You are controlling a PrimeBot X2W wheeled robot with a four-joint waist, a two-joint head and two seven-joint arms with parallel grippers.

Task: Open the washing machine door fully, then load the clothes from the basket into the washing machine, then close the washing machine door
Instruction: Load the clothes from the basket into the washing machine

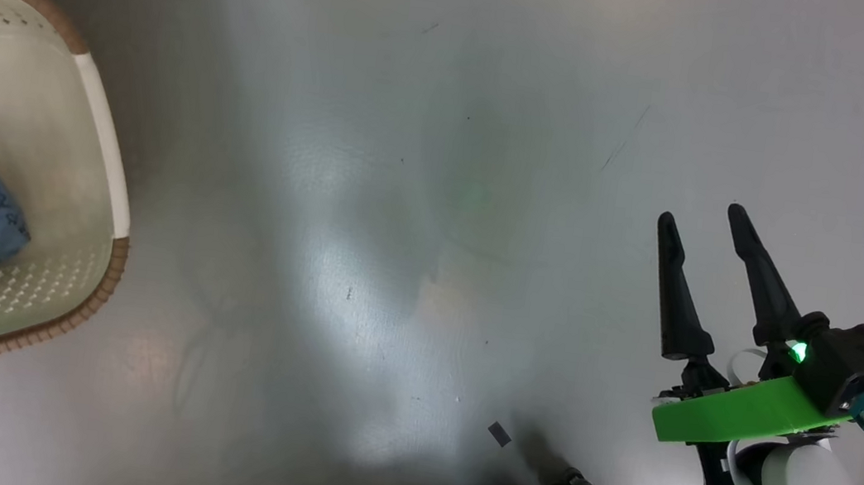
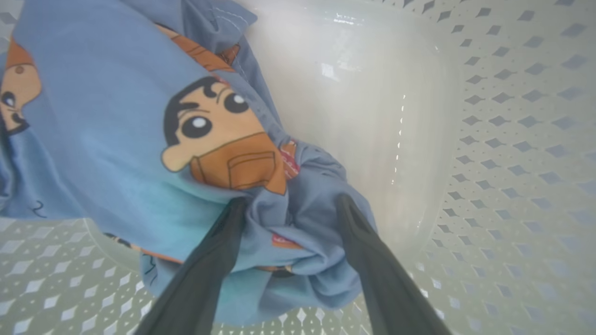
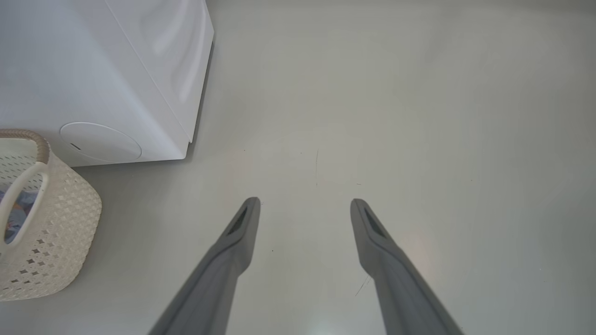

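We take the basket (image 1: 113, 267) as our mark; it stands on the grey floor (image 1: 422, 191). Inside it lies a blue garment (image 2: 107, 139) printed with a cartoon face, bunched up on the smooth bottom of the basket. The left gripper (image 2: 288, 211) reaches down into the basket. Its jaws are spread wide and released, their tips pressed into the cloth, with a thick fold sitting between them but not clenched.

The washing machine (image 3: 93, 70) stands just behind the basket, its white lower corner close to the basket's brown woven rim. In the right wrist view we see a round flap (image 3: 100, 142) low on the machine's front, up and to the right of the basket's white handle (image 3: 18, 200). Through that handle's opening a little of the blue cloth shows.

The right gripper (image 1: 703, 215) is well apart from the basket, across a wide stretch of floor on the robot's right. Its jaws are parted wide and hold nothing, the long dark fingers pointing away over the floor.
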